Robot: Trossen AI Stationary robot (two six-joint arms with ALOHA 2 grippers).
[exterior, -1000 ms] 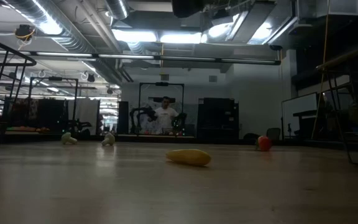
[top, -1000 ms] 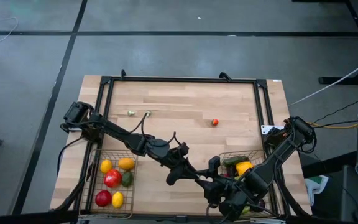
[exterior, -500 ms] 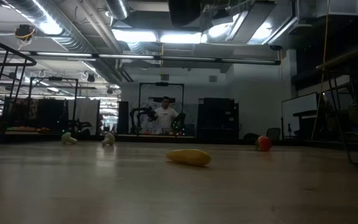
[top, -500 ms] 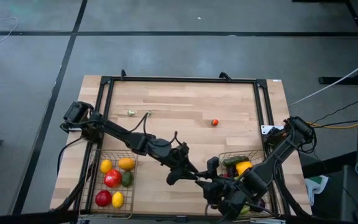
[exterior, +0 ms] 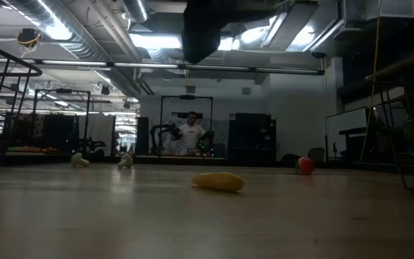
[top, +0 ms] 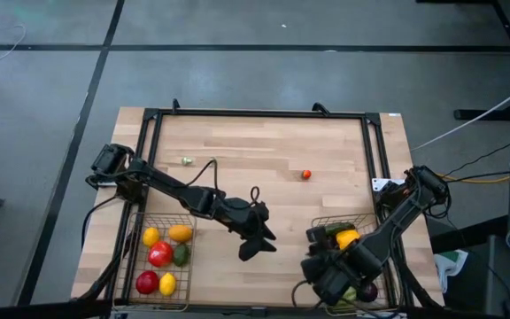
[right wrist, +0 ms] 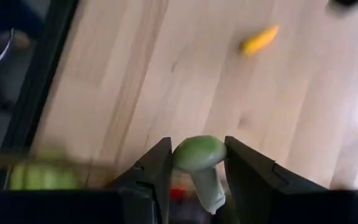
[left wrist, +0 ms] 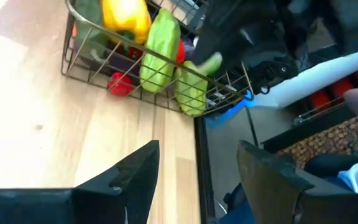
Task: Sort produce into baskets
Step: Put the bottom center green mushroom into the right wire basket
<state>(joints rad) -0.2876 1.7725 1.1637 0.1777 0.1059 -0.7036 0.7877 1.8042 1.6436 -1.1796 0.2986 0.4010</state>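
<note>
We see the left arm reaching from the counter's [top: 264,151] left edge diagonally toward the middle, its elbow bent, with the left claw [top: 253,241] hanging over bare wood between the two baskets. In its wrist view the two dark fingers [left wrist: 132,180] stand apart with only counter between them, so this claw is wide and carries nothing.

The right arm comes in from the right edge and folds down toward the near side, ending over the near corner of the right basket [top: 320,221]. The right claw [right wrist: 196,168] is clamped on a pale green vegetable [right wrist: 199,154], rounded at the top with a lighter stem running down between the fingers.

The right basket holds a yellow pepper [left wrist: 127,15], long green pieces [left wrist: 160,51] and a small red piece [left wrist: 120,84]. The left basket [top: 135,257] sits by the near left corner with yellow, red and green fruit [top: 160,255] inside.

Loose on the counter we find a yellow banana-shaped piece [exterior: 218,181] near the middle, a small red fruit [top: 306,175] farther back to the right, and two pale pieces [top: 187,160] farther back to the left.

In the low view, a person [exterior: 190,134] stands in the room beyond the counter.
</note>
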